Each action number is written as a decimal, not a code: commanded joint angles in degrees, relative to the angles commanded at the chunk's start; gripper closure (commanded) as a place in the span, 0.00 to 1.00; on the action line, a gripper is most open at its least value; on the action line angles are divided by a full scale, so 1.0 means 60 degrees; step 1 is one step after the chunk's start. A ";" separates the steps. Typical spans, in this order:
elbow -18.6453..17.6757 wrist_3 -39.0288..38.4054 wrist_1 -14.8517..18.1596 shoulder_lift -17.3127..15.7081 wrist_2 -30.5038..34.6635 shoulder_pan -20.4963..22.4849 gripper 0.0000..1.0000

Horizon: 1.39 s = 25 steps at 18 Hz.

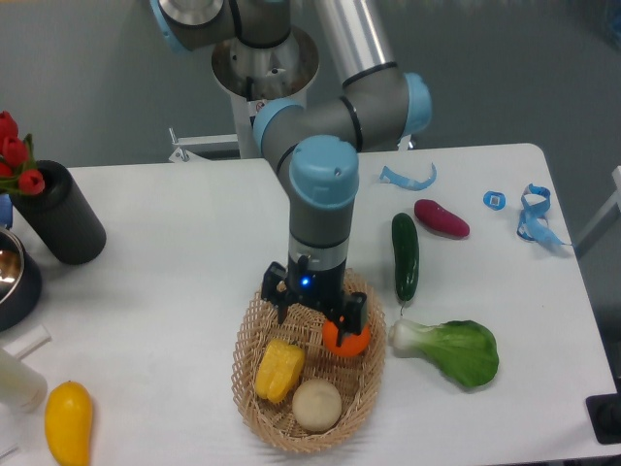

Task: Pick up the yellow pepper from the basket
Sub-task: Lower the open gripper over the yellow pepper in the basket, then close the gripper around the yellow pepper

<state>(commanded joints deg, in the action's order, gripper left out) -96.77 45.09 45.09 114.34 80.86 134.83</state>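
Note:
The yellow pepper point(278, 369) is ridged and blocky and lies in the left half of the oval woven basket point(248, 335). An orange point(347, 340) and a pale beige round item point(317, 405) lie in the basket with it. My gripper point(315, 316) points down at a slight tilt over the back of the basket, just behind and to the right of the pepper. Its two black fingers stand apart with nothing between them. The right finger is above the orange and hides part of it.
A cucumber point(405, 255), a purple eggplant point(441, 218) and a green bok choy point(456, 349) lie to the right of the basket. A smooth yellow fruit point(68, 422) lies at the front left. A black cylinder vase point(60, 214) with red tulips stands at the back left. Blue tape pieces point(529, 209) lie at the back right.

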 joint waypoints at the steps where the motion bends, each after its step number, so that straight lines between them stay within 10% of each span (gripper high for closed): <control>1: 0.0015 0.0000 -0.0015 0.0103 0.0000 -0.0073 0.00; 21: 0.0102 -0.0088 -0.0278 0.0894 0.0440 -0.0469 0.00; 25: 0.0132 -0.0088 -0.0278 0.0880 0.0733 -0.0469 0.56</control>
<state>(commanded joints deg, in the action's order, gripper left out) -95.98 44.56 43.42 119.62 85.25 132.01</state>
